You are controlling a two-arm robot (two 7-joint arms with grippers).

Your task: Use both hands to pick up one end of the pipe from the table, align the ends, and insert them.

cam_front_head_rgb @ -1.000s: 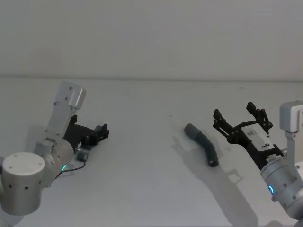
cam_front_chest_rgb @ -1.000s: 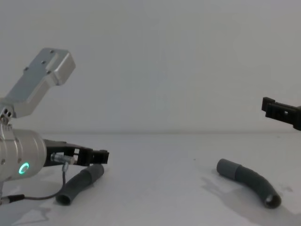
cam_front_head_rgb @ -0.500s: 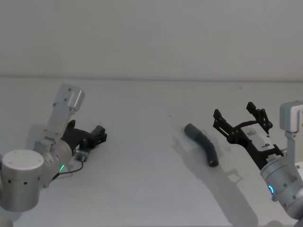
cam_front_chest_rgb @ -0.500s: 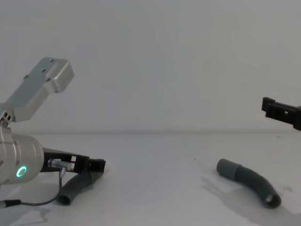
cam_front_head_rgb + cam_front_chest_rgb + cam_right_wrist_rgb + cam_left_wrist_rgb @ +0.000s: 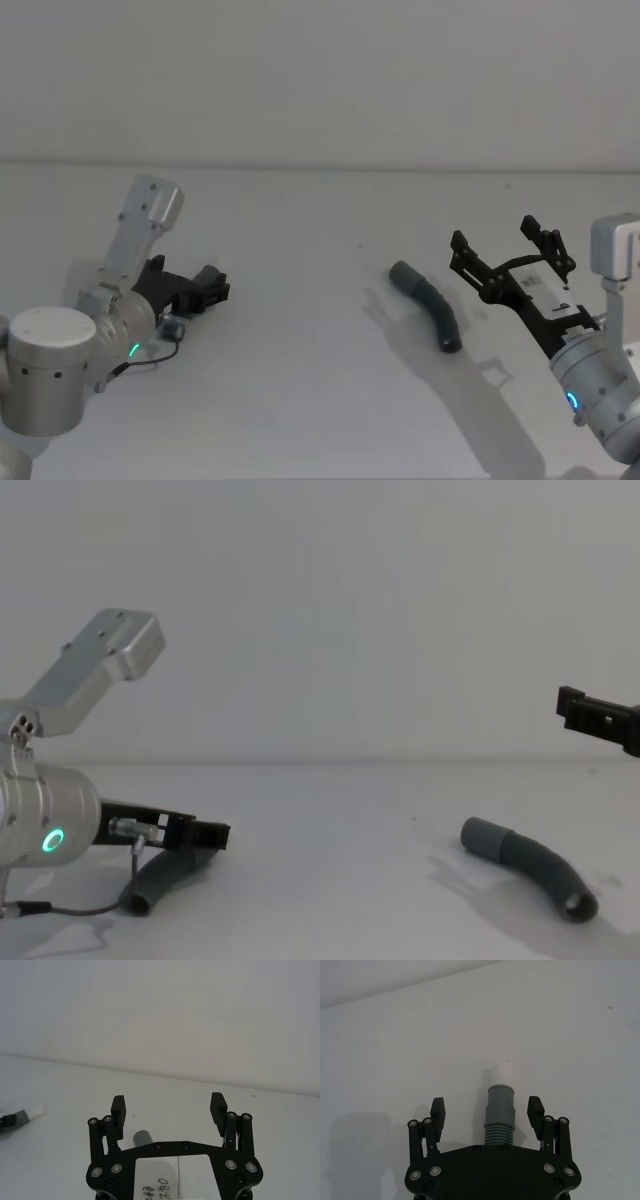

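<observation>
From the head view, most of the left hose piece [image 5: 207, 274] is hidden under the left gripper [image 5: 208, 291] and its arm, and just a grey end pokes out. The left wrist view shows more: dark ribs, then a smooth lighter cuff [image 5: 500, 1102]. It lies on the worktop [image 5: 320, 400] between fingers [image 5: 438, 1109] spread wide, with a gap on each side. The right gripper [image 5: 500, 240] is cut off at the chest view's right edge. It hangs above the worktop, its fingers wide apart and holding nothing. Near it, toward the robot's left, lies the right hose piece [image 5: 530, 863], curved and dark grey with a wider, lighter collar [image 5: 482, 837]. The gripper's body hides most of it in the right wrist view.
</observation>
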